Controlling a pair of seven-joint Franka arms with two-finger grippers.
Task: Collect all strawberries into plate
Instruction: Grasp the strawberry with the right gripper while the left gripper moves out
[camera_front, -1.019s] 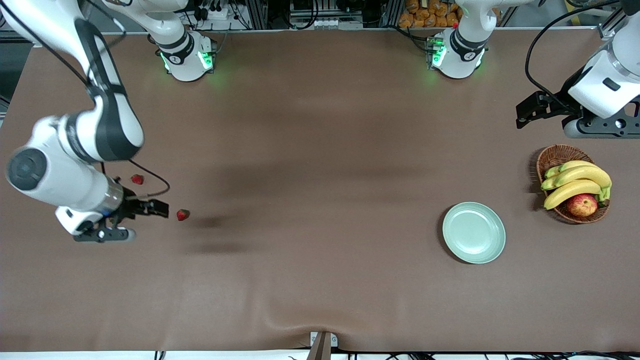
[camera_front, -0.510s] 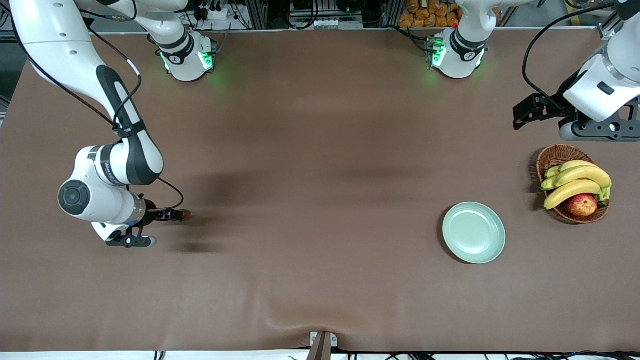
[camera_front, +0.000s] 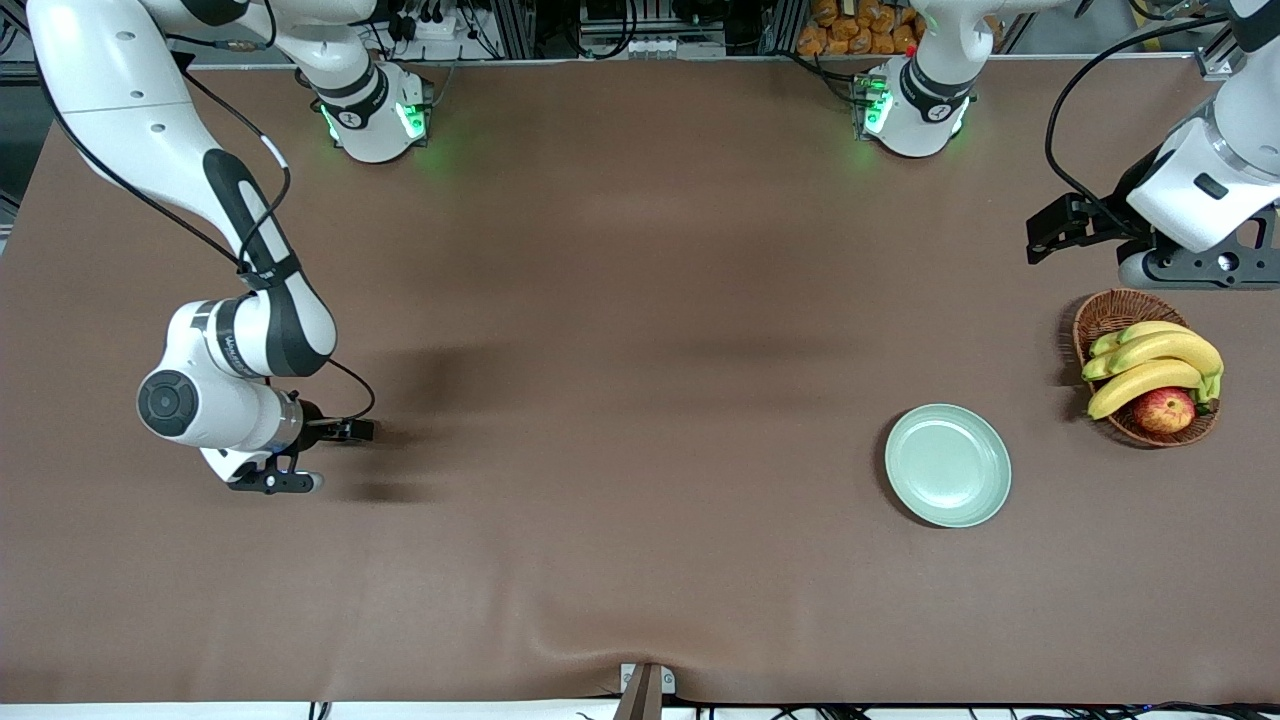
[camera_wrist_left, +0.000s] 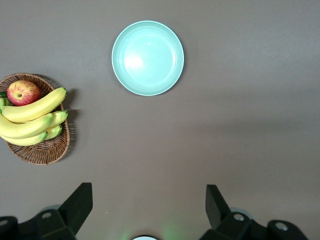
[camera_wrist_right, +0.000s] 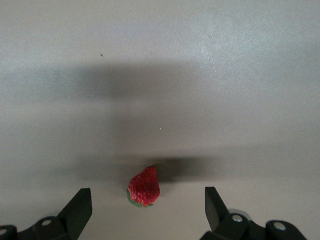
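Observation:
One strawberry (camera_wrist_right: 144, 187), red with a green cap, lies on the brown table between the open fingers of my right gripper (camera_wrist_right: 146, 196). In the front view my right gripper (camera_front: 352, 432) is low over that spot at the right arm's end of the table and hides the berry. No other strawberries show. The pale mint-green plate (camera_front: 947, 465) sits bare toward the left arm's end, and it also shows in the left wrist view (camera_wrist_left: 148, 57). My left gripper (camera_front: 1048, 228) hangs open and empty in the air (camera_wrist_left: 148, 192) beside the basket.
A brown wicker basket (camera_front: 1105, 312) with bananas (camera_front: 1150, 365) and a red-yellow apple (camera_front: 1165, 410) stands beside the plate, toward the left arm's end. It shows in the left wrist view too (camera_wrist_left: 42, 152). The right arm's elbow (camera_front: 260, 330) hangs over the table above its gripper.
My right arm has swung in and brought its open gripper over the strawberry, hiding it in the front view. A second strawberry seen earlier is now covered by the arm. The left arm shifted slightly.

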